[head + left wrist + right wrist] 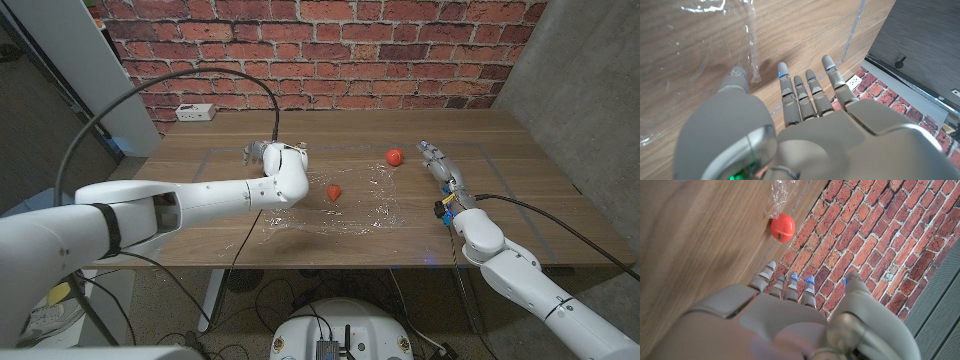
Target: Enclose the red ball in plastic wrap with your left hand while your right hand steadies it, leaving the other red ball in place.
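Sheet of plastic wrap (pixel 335 205) lies spread on the wooden table (pixel 200 235), crinkled, mid-table. One red ball (pixel 333 192) sits on the wrap near its middle; the other red ball (pixel 394 156) sits farther back, at the wrap's far right corner. Left hand (pixel 262 152) is at the wrap's far left side, fingers (pixel 790 95) extended and slightly apart, holding nothing — thumb tip next to a raised fold of wrap, contact unclear. Right hand (pixel 438 162) is just right of the far ball, fingers straight, empty — apart from both balls. White power strip (pixel 195 112) against the brick wall.
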{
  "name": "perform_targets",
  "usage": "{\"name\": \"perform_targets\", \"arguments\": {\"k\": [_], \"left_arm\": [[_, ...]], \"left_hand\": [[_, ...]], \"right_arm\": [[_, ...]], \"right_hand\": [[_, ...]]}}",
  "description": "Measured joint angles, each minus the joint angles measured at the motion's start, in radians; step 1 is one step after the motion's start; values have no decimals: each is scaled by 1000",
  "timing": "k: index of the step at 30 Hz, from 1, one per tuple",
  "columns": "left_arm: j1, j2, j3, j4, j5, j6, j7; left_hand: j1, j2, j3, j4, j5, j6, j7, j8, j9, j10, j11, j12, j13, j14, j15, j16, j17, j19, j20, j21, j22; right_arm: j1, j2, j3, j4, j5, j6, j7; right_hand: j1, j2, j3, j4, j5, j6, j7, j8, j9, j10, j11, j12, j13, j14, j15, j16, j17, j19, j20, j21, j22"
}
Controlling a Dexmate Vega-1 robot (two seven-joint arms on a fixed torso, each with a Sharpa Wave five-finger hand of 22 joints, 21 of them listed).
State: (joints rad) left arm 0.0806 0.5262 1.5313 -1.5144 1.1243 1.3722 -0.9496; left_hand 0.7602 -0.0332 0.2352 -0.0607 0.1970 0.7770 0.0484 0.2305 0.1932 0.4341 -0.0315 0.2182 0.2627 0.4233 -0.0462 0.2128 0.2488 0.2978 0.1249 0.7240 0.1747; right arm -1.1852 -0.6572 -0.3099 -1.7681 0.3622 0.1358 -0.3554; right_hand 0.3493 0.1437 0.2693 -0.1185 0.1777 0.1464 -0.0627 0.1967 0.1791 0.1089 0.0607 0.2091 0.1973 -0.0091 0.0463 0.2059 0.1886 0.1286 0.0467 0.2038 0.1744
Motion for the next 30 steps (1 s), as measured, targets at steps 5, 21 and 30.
{"name": "perform_targets", "arguments": {"k": [5, 21, 30], "left_arm": [[-23, -16, 31, 37, -13, -1, -19], [-15, -34, 26, 64, -157, -31, 138], [29, -30, -33, 40, -261, -74, 301]], "left_hand": [[9, 53, 20, 0, 0, -15, -15, -13, 0, -3, 3, 0, 0, 0, 0, 7, 5, 0, 0, -8, 0], [72, 117, 79, -51, -9, 45, -29, -12, -3, 54, -2, 30, 0, 67, -2, 34, -5, 58, -15, -8, 0], [223, 179, 180, -122, 7, 289, -13, 47, 12, 201, -36, 82, 5, 185, -9, 81, -7, 126, -36, -8, 5]], "right_arm": [[3, 1, -2, 2, 1, 0, 0], [19, 2, -9, 10, -3, -22, -10], [30, 1, -13, 16, -11, -38, -18]], "right_hand": [[0, 0, 0, 0, 0, 0, 0, 0, 0, 0, 0, 0, 0, 0, 0, 0, 0, 0, 0, 0, 0], [-4, -4, -3, 3, 0, 0, 0, -5, 0, 0, 0, 0, 0, 2, -2, 0, 0, 0, 0, 0, 0], [-4, -4, -4, 4, 0, 0, 0, -5, 0, 0, 0, 0, 0, 7, 4, 0, 0, 0, 0, 0, 0]]}}
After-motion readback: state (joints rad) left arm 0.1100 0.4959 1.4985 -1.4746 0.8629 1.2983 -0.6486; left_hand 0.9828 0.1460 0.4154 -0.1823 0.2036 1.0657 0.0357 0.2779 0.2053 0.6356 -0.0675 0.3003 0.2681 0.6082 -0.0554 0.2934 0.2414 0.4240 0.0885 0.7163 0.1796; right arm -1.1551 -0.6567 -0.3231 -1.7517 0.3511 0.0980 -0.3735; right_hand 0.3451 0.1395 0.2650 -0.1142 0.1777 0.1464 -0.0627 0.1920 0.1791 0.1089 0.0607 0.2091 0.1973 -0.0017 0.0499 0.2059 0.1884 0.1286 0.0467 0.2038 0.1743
